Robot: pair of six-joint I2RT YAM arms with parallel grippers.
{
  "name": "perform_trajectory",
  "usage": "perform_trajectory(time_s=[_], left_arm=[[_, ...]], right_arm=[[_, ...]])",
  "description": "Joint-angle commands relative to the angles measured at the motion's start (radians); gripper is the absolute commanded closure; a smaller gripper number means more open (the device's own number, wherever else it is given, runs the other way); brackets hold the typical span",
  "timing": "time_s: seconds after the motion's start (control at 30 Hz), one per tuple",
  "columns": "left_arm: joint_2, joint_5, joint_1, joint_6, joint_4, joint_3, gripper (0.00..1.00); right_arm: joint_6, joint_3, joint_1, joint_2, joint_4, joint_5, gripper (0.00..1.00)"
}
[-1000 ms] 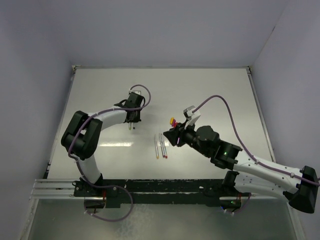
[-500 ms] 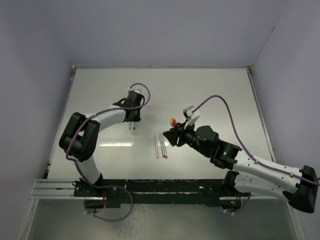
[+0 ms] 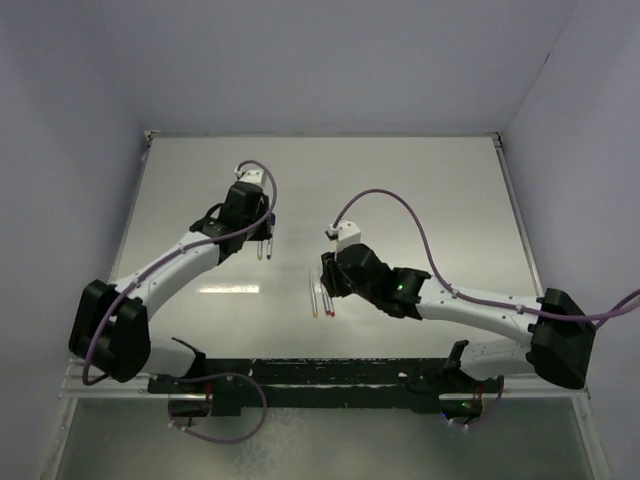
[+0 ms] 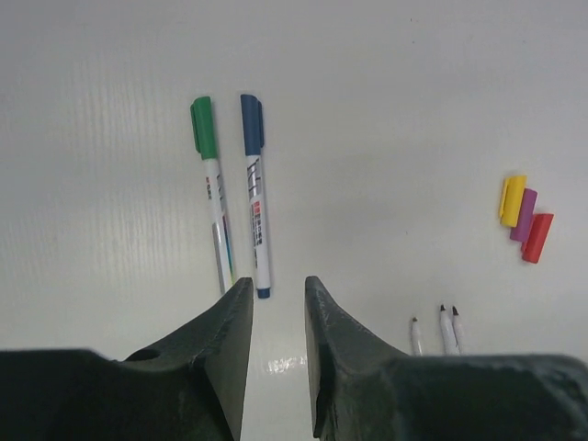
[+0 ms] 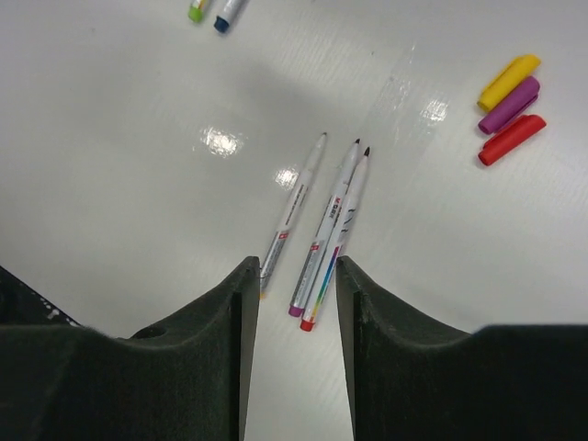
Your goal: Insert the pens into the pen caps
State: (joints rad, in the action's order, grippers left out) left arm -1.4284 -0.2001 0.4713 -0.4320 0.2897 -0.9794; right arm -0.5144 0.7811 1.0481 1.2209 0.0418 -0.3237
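Note:
In the left wrist view a green-capped pen (image 4: pixel 211 197) and a blue-capped pen (image 4: pixel 256 202) lie side by side just beyond my open, empty left gripper (image 4: pixel 278 290). Loose yellow (image 4: pixel 512 199), purple (image 4: pixel 524 214) and red (image 4: pixel 537 237) caps lie together at the right. In the right wrist view three uncapped pens, with yellow (image 5: pixel 292 207), purple (image 5: pixel 326 230) and red (image 5: pixel 342 225) ends, lie in front of my open, empty right gripper (image 5: pixel 292 268). The three caps (image 5: pixel 508 104) lie at the upper right. From above, the left gripper (image 3: pixel 261 240) is over the capped pens (image 3: pixel 266 250). The right gripper (image 3: pixel 326 272) is over the three pens (image 3: pixel 320 295), and its arm hides the caps.
The white table (image 3: pixel 430 190) is bordered by a raised rim at the left, back and right edges. The arms' mounting rail (image 3: pixel 300 372) runs along the near edge. Purple cables loop above both wrists.
The left arm has stretched out and its wrist has shifted up and left. The right wrist has moved left and toward the near edge, over the three pens, and now covers the caps.

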Motion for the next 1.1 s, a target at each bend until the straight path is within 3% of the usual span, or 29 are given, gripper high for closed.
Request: perform_trajectory(time_s=[0.0, 0.43, 1.07], left_arm=[[0.136, 0.025, -0.008, -0.022, -0.011, 0.09, 0.68], [0.467, 0.15, -0.007, -0.036, 0.049, 0.289, 0.62], [0.644, 0.276, 0.023, -0.096, 0.04, 0.41, 0.62]], right_arm=[[-0.016, 0.084, 0.025, 0.111, 0.045, -0.003, 0.6], [-0.029, 0.25, 0.056, 0.399, 0.053, -0.001, 0.62], [-0.073, 0.303, 0.04, 0.541, 0.062, -0.026, 0.64]])
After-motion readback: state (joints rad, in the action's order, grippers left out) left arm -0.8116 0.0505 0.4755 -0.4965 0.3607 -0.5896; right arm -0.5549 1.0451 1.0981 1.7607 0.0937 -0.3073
